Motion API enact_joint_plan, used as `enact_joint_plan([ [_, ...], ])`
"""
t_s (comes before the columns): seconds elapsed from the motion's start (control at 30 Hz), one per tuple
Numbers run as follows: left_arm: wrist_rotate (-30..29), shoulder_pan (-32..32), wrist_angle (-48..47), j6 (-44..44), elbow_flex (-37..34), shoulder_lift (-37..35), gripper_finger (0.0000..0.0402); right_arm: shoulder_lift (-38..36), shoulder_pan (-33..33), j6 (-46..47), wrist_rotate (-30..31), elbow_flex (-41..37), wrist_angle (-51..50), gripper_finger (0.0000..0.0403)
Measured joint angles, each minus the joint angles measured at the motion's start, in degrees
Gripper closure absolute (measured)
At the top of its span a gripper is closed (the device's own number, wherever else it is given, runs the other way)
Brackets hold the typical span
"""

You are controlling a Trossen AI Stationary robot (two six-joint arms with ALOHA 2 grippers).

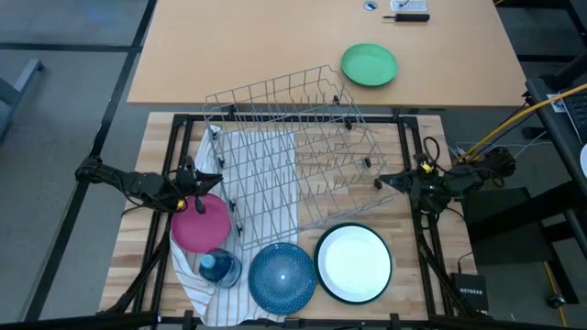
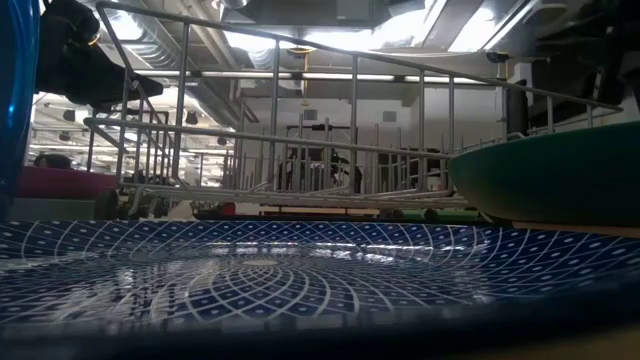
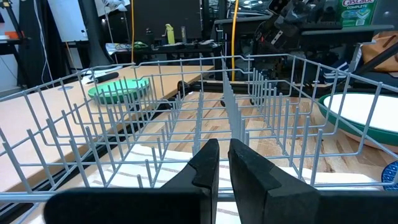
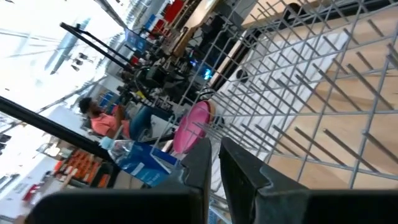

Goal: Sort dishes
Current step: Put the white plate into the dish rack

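Note:
Three dishes lie near the table's front edge: a magenta plate (image 1: 200, 223) on a striped cloth (image 1: 261, 160), a speckled blue plate (image 1: 282, 275) and a white plate with a dark green rim (image 1: 354, 264). A wire dish rack (image 1: 293, 147) stands behind them, partly on the cloth. My left gripper (image 1: 213, 179) (image 3: 224, 152) hovers level at the rack's left side, above the magenta plate's far edge, shut on nothing. My right gripper (image 1: 383, 180) (image 4: 214, 155) points at the rack's right side, also shut on nothing.
A vivid green plate (image 1: 369, 65) lies on the far table behind the rack. A small blue see-through container (image 1: 218, 268) sits on the cloth between the magenta and blue plates. In the right wrist view, a person (image 4: 99, 118) sits in the room beyond.

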Motion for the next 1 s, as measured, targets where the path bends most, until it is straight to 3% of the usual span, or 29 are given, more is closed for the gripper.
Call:
enact_joint_plan([
  [0.47,0.0,0.0,0.0,0.0,0.0,0.0,0.0373,17.4,0.0,5.9,0.2,0.0,9.4,0.0364],
  [0.8,0.0,0.0,0.0,0.0,0.0,0.0,0.0373,26.2,0.0,1.5,-17.8,0.0,19.6,0.0364],
  [1.0,0.0,0.0,0.0,0.0,0.0,0.0,0.0373,28.8,0.0,-6.1,-17.9,0.0,22.3,0.0364],
])
